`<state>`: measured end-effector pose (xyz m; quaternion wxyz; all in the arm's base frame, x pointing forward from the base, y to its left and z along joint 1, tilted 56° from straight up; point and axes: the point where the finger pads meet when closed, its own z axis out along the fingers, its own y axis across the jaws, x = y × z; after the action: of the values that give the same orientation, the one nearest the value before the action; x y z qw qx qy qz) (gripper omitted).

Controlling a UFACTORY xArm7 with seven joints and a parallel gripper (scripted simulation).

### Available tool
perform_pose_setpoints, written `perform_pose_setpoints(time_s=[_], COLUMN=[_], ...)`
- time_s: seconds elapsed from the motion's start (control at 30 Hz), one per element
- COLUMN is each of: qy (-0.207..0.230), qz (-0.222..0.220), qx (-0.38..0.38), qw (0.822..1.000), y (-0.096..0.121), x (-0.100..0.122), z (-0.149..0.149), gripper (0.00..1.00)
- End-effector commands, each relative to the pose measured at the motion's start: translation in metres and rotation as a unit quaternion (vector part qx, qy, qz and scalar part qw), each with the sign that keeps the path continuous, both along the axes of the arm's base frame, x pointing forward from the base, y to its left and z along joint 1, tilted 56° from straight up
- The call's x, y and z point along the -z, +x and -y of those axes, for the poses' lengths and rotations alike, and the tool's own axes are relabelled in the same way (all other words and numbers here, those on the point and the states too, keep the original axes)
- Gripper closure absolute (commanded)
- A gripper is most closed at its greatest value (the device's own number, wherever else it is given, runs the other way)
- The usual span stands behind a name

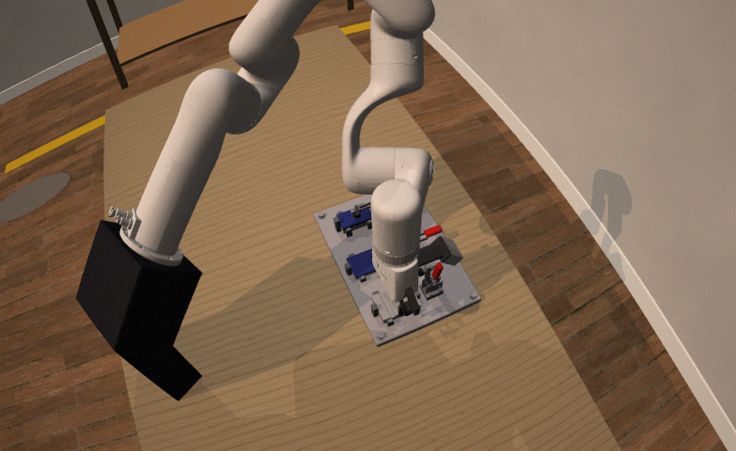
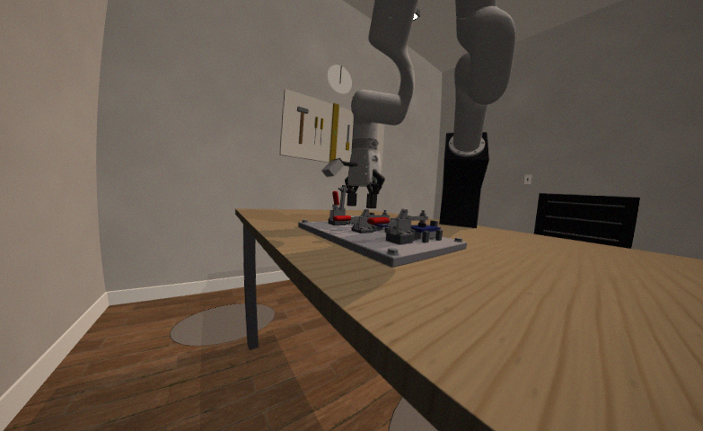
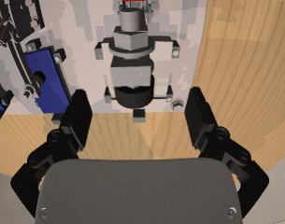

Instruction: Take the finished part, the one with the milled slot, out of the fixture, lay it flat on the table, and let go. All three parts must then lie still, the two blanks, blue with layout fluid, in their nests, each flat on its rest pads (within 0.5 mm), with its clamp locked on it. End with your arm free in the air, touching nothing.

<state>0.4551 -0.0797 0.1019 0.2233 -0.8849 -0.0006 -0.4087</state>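
The grey fixture plate lies on the wooden table. Two blue blanks sit in the far and middle nests; one also shows in the wrist view. A grey part sits in the near nest, partly hidden by my arm, and I cannot make out its slot. The near clamp's red handle stands upright, and it also shows in the side view. The other clamps' red handles lie flat. My gripper is open and empty, a little above the fixture's near end. In the wrist view the fingers straddle the upright clamp from above.
The fixture lies near the table's edge by the wall. The arm's black base stands at the table's other side. A second table stands at the back, and a tool poster hangs on the wall.
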Motion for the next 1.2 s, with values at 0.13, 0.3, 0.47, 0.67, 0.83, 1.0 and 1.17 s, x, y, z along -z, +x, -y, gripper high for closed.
perform_pose_setpoints(time_s=[0.13,0.3,0.47,0.67,0.83,1.0,1.17], qy=[-0.001,-0.001,-0.001,-0.001,-0.001,-0.001,-0.001], qz=[0.000,0.000,0.000,0.000,0.000,0.000,0.000], qx=[0.001,0.001,0.001,0.001,0.001,0.001,0.001], qw=[1.000,1.000,1.000,1.000,1.000,1.000,1.000], y=[0.000,0.000,0.002,0.004,0.008,0.013,0.016], x=[0.000,0.000,0.001,0.003,0.006,0.010,0.012], z=[0.002,0.001,0.001,-0.001,-0.003,-0.005,-0.007], gripper=[0.00,0.00,0.00,0.00,0.00,0.00,0.00])
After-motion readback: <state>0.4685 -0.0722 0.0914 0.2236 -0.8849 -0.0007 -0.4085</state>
